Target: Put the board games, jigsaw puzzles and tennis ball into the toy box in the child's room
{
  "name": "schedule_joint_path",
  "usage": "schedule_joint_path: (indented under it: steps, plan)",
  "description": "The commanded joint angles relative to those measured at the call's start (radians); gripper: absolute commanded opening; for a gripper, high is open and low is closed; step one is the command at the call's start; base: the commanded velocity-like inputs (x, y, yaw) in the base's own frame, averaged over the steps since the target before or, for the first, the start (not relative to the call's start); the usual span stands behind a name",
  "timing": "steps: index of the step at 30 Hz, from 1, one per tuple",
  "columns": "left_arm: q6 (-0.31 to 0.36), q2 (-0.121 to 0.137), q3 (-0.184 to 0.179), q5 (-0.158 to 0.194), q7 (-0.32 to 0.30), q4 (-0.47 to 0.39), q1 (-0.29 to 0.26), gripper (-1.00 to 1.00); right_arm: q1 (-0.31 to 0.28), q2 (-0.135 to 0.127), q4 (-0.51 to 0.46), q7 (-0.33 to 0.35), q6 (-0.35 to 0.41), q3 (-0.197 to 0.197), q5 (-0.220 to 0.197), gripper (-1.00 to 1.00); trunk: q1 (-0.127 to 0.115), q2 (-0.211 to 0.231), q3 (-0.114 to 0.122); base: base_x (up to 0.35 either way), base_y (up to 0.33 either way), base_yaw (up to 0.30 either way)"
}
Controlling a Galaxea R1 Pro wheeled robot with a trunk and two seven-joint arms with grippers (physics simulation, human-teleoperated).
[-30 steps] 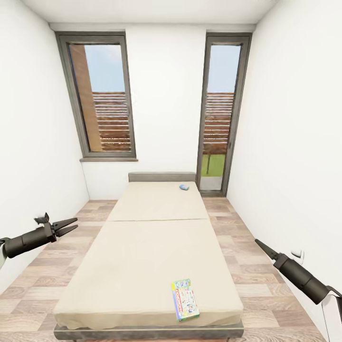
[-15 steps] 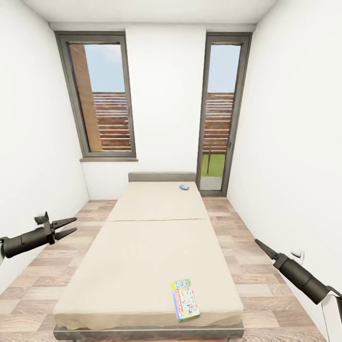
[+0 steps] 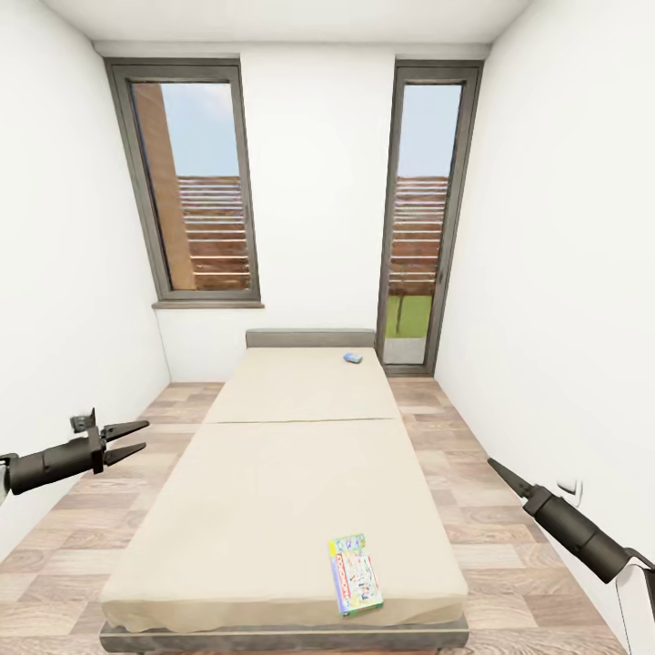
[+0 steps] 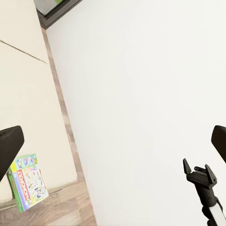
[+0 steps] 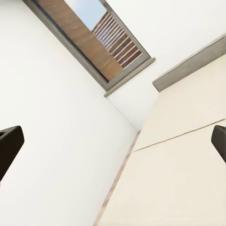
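Left gripper spread, empty | right gripper state unclear | multicolour board game on bed between both | blue game beyond.

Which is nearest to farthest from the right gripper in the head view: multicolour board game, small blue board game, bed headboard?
From the right gripper, on the floor side right of the bed:
1. Multicolour board game, flat near the bed's foot corner, on the gripper's side.
2. Small blue board game, far end of the mattress by the head.
3. Headboard, just past the blue box, against the back wall.
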Motion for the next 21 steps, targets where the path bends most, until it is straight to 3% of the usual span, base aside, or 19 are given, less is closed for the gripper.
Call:
schedule_joint_path:
  steps: [1, 21]
  plan:
    - [0.010, 0.000, 0.001, 0.001, -0.002, 0.000, -0.001, 1.00, -0.001, 0.000, 0.000, 0.002, 0.008, -0.001, -0.005, 1.00, 0.004, -0.009, -0.005, -0.129, 0.015, 0.000]
    - [0.010, -0.002, 0.000, 0.002, -0.003, 0.000, -0.001, 1.00, -0.001, 0.000, 0.000, 0.001, 0.008, -0.001, 0.000, 1.00, 0.081, -0.149, -0.068, -0.128, 0.024, 0.000]
